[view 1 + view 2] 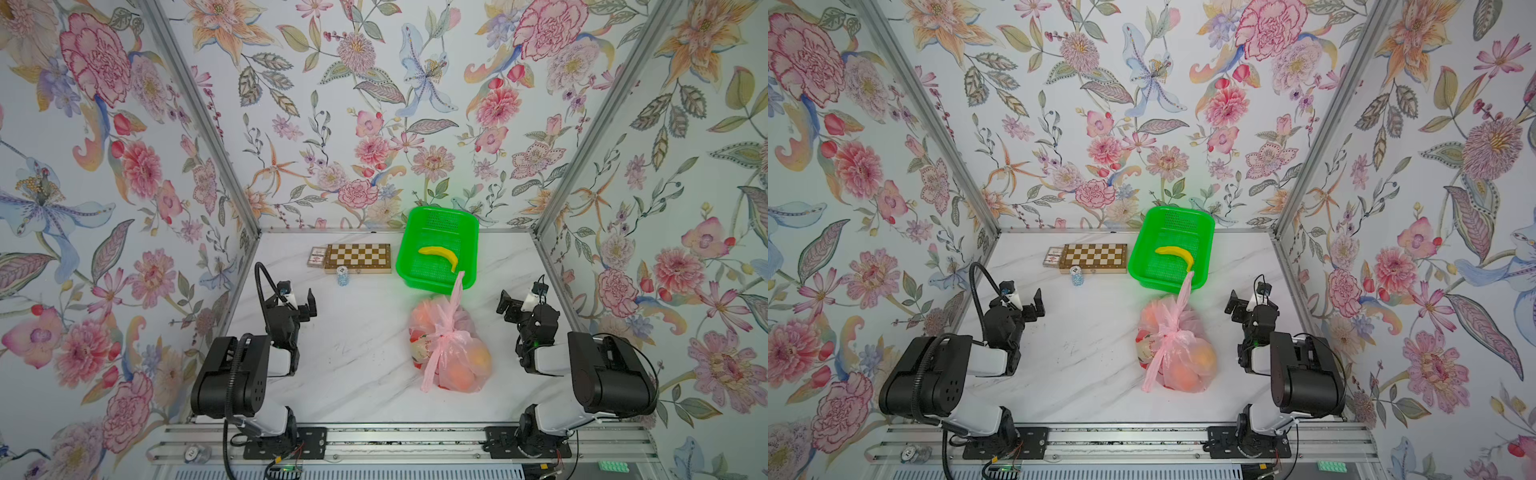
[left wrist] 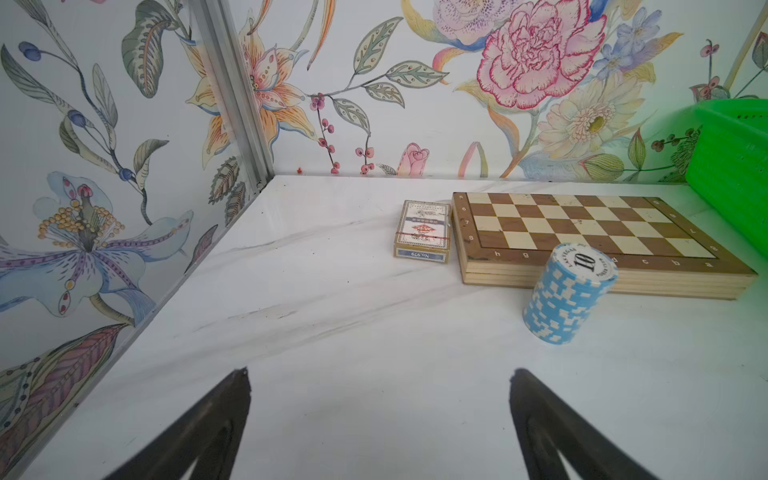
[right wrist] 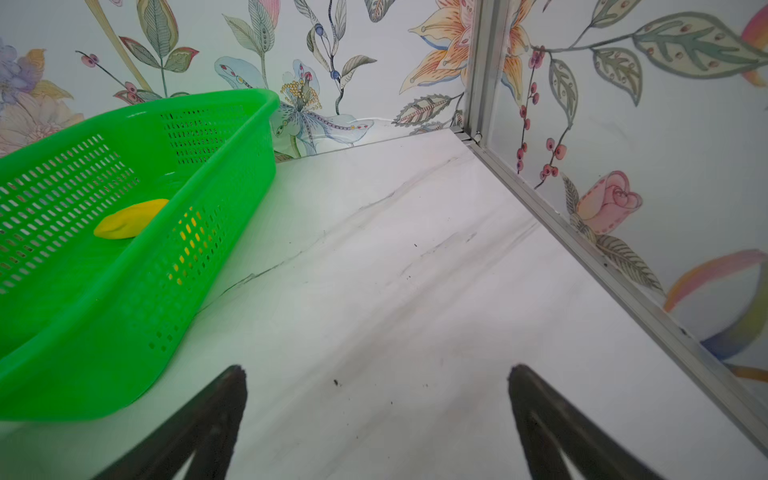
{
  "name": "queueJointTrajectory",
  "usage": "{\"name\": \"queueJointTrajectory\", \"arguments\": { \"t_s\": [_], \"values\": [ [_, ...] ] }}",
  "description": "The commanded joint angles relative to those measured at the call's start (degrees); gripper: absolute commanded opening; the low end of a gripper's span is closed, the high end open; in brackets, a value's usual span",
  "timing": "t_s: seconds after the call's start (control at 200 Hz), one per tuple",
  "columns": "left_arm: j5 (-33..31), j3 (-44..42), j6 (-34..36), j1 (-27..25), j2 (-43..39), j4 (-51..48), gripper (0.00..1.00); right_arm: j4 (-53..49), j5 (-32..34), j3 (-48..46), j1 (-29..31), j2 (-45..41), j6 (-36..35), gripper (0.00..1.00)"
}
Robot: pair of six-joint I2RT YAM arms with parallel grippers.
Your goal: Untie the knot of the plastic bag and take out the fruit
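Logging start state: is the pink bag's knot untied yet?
No, in a top view the knot sits as a tight bunch on top of the plastic bag, with the fruit enclosed inside.

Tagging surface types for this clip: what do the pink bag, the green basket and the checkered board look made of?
Bag: thin plastic film, translucent and crinkly; orange fruit shows through it. Basket: rigid moulded plastic, glossy, rows of slots in its walls. Board: seemingly wood, low sheen, pale layered edges; solid or veneer, cannot tell.
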Motion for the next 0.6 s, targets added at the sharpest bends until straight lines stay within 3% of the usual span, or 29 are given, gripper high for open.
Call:
{"name": "queueJointTrajectory", "arguments": {
  "t_s": [0.0,0.595],
  "values": [
    [0.3,0.1,0.6,0.1,-0.1,1.2,0.99,-0.6,0.7,0.4,0.2,-0.5,-0.6,0.99],
    [0.2,0.2,0.6,0.0,-0.1,1.0,0.99,0.5,-0.4,-0.1,-0.6,-0.5,0.2,0.99]
  ]
}}
